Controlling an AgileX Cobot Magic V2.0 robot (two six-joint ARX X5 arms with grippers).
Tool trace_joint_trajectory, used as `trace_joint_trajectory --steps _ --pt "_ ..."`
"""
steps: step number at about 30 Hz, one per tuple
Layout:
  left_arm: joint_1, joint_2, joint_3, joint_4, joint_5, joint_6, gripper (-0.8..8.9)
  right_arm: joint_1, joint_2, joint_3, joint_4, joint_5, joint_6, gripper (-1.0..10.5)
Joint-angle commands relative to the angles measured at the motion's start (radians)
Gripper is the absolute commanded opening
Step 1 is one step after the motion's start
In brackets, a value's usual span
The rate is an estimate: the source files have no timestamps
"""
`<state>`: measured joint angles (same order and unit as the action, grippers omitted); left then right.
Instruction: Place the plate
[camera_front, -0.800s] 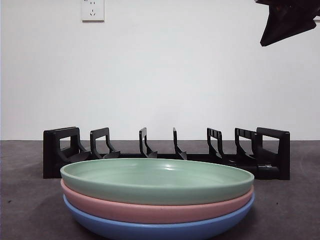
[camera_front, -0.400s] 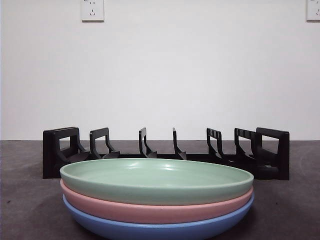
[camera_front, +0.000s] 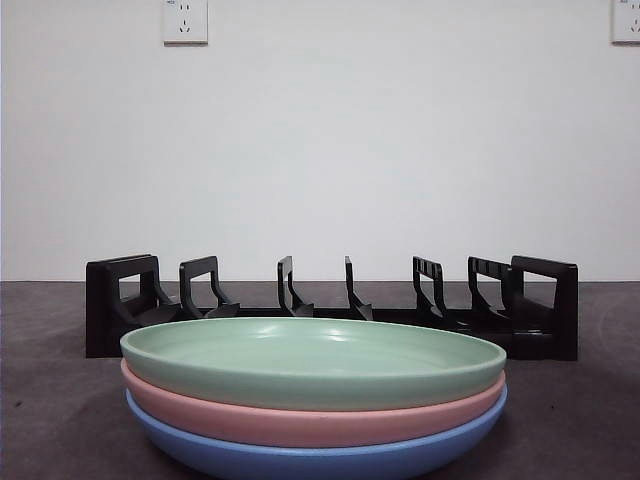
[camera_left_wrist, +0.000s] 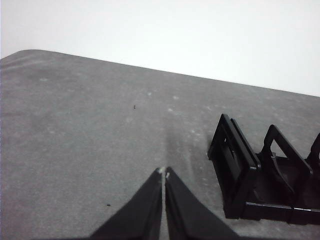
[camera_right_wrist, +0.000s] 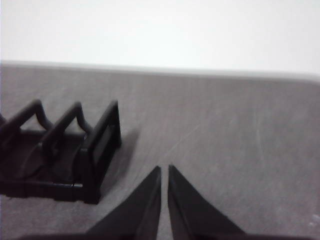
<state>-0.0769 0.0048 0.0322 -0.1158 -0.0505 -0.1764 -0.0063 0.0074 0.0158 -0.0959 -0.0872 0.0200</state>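
Neither arm shows in the front view now, where a second ago a black gripper tip hung at the top right corner; it has pulled clear, so no plate has been lifted yet; three shallow round plates sit stacked on the grey table (camera_front: 50, 420), pale green plate (camera_front: 313, 358) on pink plate (camera_front: 300, 420) on blue plate (camera_front: 310, 462), just before the empty black slotted plastic rack (camera_front: 330, 305); left gripper (camera_left_wrist: 164, 173) and right gripper (camera_right_wrist: 164, 170) hover over bare table off opposite rack ends, jaws pressed together, holding nothing.
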Motion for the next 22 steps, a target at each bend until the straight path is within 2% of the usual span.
trace_joint_trajectory --steps 1,22 --pt "-0.002 -0.002 -0.018 0.008 -0.002 -0.004 0.08 0.007 -0.004 -0.004 0.027 0.011 0.051 0.2" --pt "-0.002 -0.002 -0.018 0.009 -0.002 -0.004 0.08 0.006 -0.004 -0.003 0.055 0.01 0.051 0.2"
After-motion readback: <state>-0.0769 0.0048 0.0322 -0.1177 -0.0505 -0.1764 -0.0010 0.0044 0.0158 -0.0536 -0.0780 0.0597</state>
